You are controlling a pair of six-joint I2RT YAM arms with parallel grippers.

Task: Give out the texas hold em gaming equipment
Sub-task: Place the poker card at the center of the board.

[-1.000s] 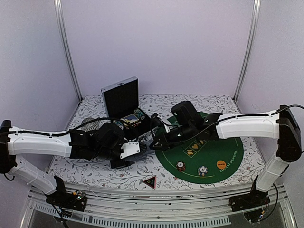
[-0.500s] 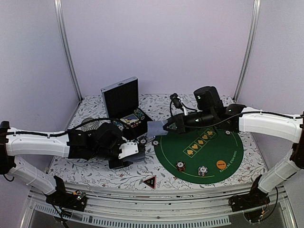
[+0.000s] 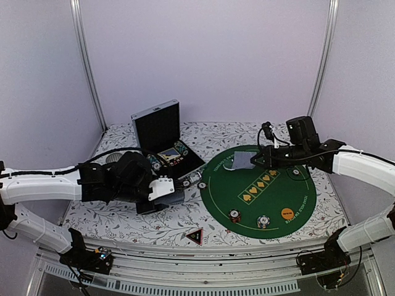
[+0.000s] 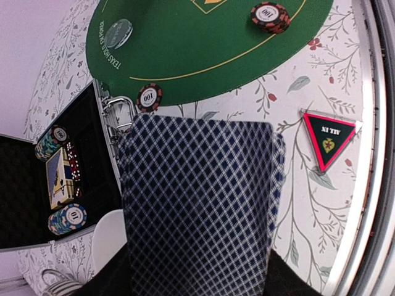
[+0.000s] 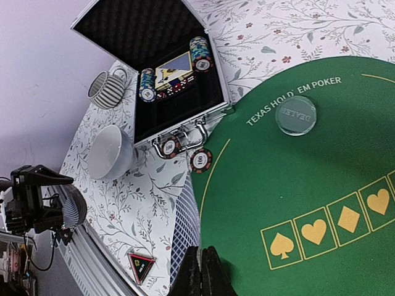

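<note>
Green mat (image 3: 281,198) lay under the right gripper (image 3: 258,162), jaws pinched on one card (image 3: 242,161) at its eleven o'clock; the left gripper (image 3: 175,191) seemingly clamped the deck (image 4: 197,203).

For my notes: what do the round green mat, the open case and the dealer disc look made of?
Round green mat: likely felt or similar cloth, matte, with printed lettering and suits. Open case: silvery frame, probably aluminium, with metal latches; dark dimpled foam lining. Dealer disc: clear glossy plastic, seemingly acrylic; green shows through.
</note>
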